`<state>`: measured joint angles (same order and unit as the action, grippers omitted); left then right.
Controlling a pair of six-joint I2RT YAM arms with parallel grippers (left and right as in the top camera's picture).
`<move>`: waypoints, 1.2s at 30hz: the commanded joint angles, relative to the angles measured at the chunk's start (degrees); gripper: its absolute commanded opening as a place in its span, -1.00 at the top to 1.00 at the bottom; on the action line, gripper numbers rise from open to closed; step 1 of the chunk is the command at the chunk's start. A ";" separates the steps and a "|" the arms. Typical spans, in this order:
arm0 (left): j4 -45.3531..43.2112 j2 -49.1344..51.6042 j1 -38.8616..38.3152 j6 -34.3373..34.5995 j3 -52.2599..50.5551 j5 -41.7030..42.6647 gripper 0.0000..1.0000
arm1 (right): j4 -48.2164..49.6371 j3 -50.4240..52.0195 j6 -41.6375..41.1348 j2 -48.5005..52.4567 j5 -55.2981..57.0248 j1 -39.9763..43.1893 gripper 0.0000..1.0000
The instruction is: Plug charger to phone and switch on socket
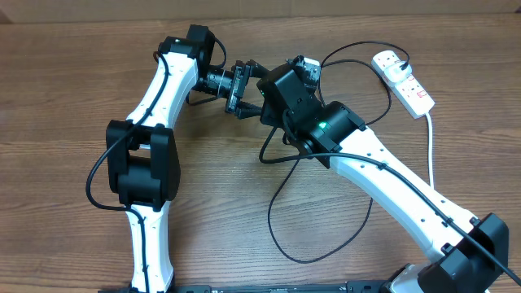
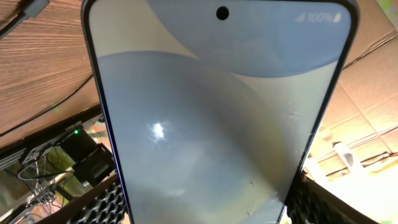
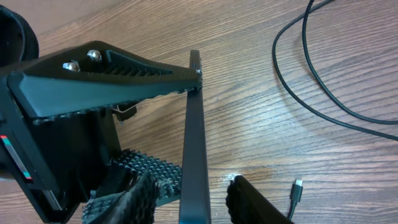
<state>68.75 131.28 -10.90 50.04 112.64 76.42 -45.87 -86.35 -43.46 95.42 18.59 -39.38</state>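
Observation:
The phone (image 2: 217,118) fills the left wrist view, its light-blue screen lit. My left gripper (image 2: 205,208) is shut on its sides and holds it above the table. In the right wrist view the phone (image 3: 196,137) is edge-on between the open fingers of my right gripper (image 3: 189,199), with a gap on each side. The charger's small connector (image 3: 298,185) lies loose on the wood to the right of that gripper. Overhead, both grippers (image 1: 244,102) (image 1: 270,94) meet at the upper middle and hide the phone. The charger cable (image 1: 281,187) loops across the table toward the socket (image 1: 411,85).
The socket's thick white cord (image 1: 430,146) runs down the right side. Loops of black cable (image 3: 311,81) lie on the wood beside and below the grippers. Cardboard lines the far edge of the table.

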 commanded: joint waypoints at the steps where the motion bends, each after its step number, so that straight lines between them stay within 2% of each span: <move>1: -0.04 0.20 -0.39 0.83 1.57 2.47 -0.45 | 0.28 -1.38 0.20 -0.13 1.05 0.02 0.28; 10: -0.11 0.20 -0.39 1.01 1.57 2.47 -0.45 | 0.15 -1.38 0.17 -0.13 1.29 0.02 0.54; 36: -0.46 0.20 -0.42 0.98 1.57 0.94 -0.47 | 0.15 -1.38 0.17 -0.13 1.27 0.02 0.77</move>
<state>68.31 131.28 -10.90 50.68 112.64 75.57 -46.04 -86.35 -43.44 95.42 18.92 -39.38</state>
